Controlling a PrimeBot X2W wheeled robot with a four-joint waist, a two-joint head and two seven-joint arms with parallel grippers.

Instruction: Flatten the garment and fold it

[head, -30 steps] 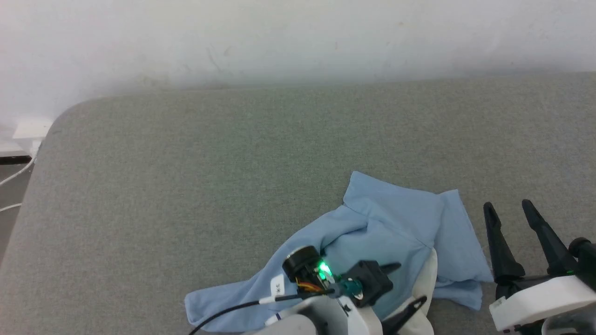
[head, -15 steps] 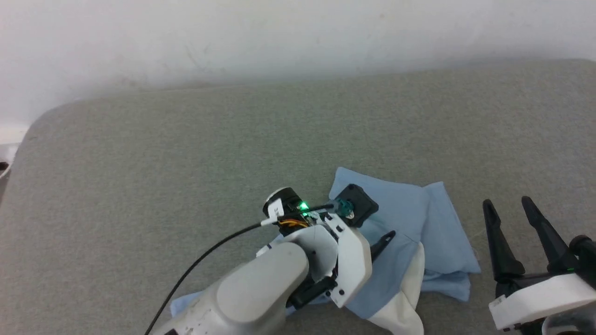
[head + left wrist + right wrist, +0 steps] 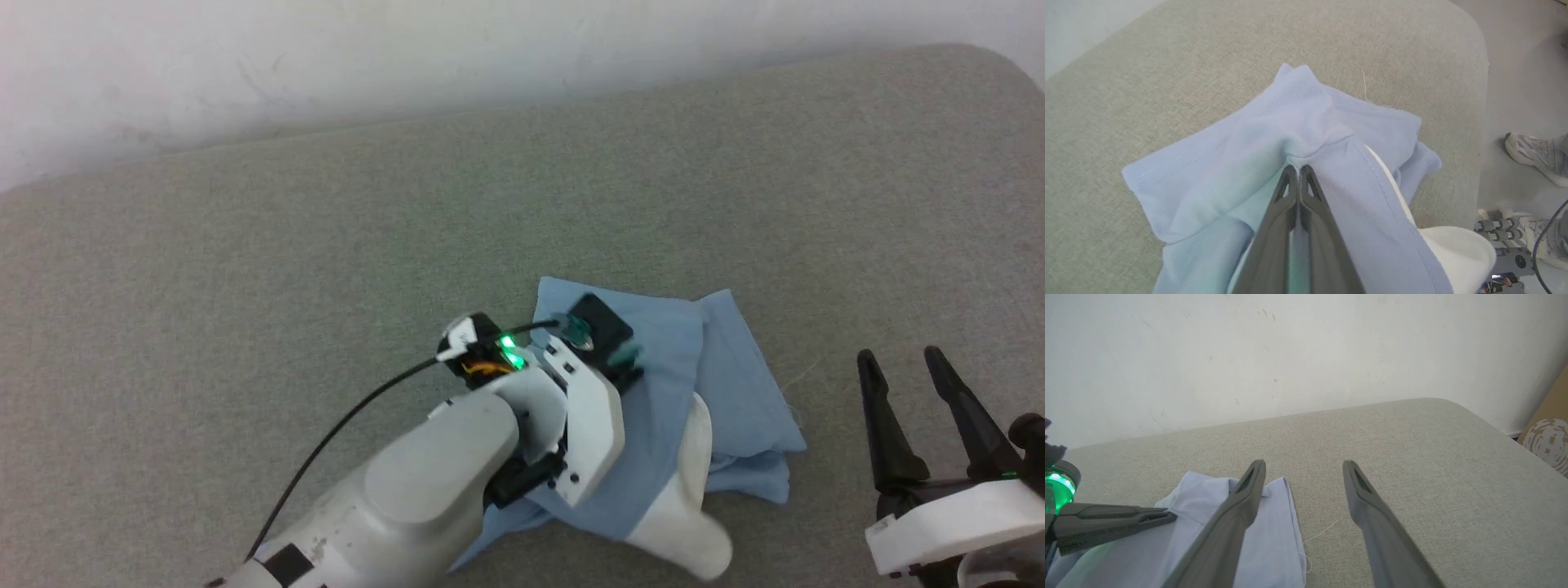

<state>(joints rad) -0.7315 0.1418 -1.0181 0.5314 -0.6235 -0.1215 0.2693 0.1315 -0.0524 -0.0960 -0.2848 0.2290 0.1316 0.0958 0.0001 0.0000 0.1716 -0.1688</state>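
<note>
1. The garment (image 3: pixel 718 384) lies bunched on the grey padded bench (image 3: pixel 326 269), toward the near edge. Its layers overlap and its white lining (image 3: pixel 682 506) is turned out at the near side. It is not flat, so flattening is judged barely begun.
2. The left claw (image 3: pixel 1298 170) is closed tight, fingers together, nipping a raised ridge of blue knit beside a seam. The cloth peaks up to the tips, which fits a pinch taken to lift or drag a layer open.
3. That hold sits in the middle of the heap, not on a hem or corner. A pull from here is judged likely to raise a tent of cloth rather than spread it. How many layers are caught cannot be told.
4. The right claw (image 3: pixel 898 359) stands wide open and empty, to the right of the garment and apart from it. It is judged to be held ready for a second hold on the right-hand edge.
5. A loose thread (image 3: pixel 1323 535) trails from that edge onto the bench and could snag.
6. A person's shoe (image 3: pixel 1531 151) shows on the floor beyond the bench corner, well apart from the work.
</note>
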